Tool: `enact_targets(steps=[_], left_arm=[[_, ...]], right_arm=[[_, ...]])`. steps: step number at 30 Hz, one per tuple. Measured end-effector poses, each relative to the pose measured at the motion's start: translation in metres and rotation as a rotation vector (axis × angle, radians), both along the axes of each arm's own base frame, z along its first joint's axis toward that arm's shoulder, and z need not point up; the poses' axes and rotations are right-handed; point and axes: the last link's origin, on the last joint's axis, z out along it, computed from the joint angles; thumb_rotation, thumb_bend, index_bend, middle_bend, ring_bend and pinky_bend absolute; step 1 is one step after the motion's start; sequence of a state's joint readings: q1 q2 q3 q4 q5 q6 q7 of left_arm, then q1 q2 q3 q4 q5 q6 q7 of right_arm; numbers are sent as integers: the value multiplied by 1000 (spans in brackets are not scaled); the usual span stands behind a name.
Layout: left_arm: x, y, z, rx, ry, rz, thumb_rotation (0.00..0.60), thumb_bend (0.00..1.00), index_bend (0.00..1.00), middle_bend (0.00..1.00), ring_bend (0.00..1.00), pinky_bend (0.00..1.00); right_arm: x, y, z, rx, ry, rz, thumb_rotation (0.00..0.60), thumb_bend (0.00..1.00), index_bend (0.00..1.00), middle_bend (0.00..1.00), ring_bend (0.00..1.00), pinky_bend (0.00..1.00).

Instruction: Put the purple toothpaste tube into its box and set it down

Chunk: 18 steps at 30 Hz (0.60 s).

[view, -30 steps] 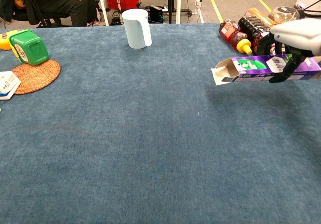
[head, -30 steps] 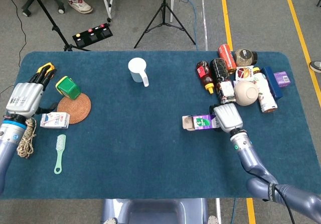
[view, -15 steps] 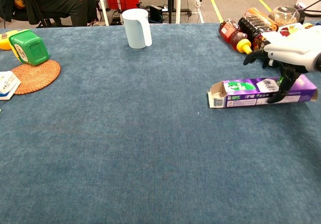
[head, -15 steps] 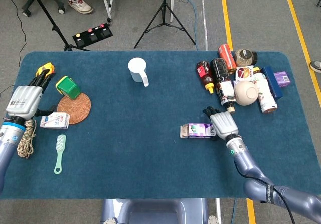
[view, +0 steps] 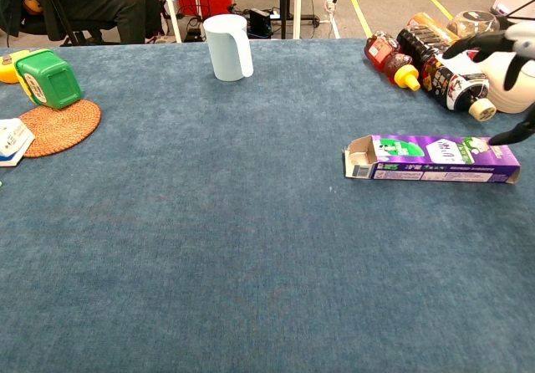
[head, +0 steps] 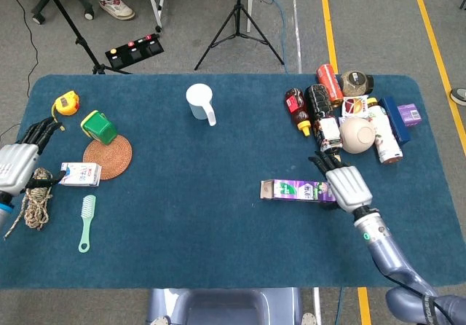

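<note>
The purple toothpaste box point(head: 297, 191) point(view: 430, 158) lies flat on the blue table, its open flap end pointing to the image left. The tube itself does not show; I cannot see inside the box. My right hand point(head: 348, 186) point(view: 512, 72) is just right of the box's far end, lifted off it, fingers spread and holding nothing. Over the table's left edge my left hand point(head: 17, 164) hangs with fingers apart, empty, near a rope coil point(head: 36, 200). It is outside the chest view.
A cluster of bottles and jars point(head: 342, 114) crowds the back right, close behind my right hand. A white pitcher point(head: 200, 103) stands at the back middle. At the left lie a woven coaster point(head: 108, 156), a green container point(head: 99, 127), a small box point(head: 80, 173) and a green brush point(head: 87, 222).
The right hand lowered the box onto the table, let go and drew back to the right. The left hand slid down and left toward the table edge.
</note>
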<state>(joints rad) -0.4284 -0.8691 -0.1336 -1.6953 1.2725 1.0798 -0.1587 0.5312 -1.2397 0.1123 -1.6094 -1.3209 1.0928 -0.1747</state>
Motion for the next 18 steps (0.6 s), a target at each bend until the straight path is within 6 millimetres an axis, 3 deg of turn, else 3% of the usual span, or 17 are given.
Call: enact_targets(steps=[9,13,18], left_arm=[[-50,-49,7,68,-63,76,600,277,0,0,0,208],[-62,-72,4,93,-63,82,600,276,0,0,0,201],[-72,-114,-2,169,-68,103,600,274,0,0,0,199]], right_arm=[[-47,51,47,-121,-31,95,600,0,145,118,144,280],[-70,73,59,-161,-14,83,600,0,148,119,142,259],[-94,103,67,-217,7,45,600,0,146,113,115,235]])
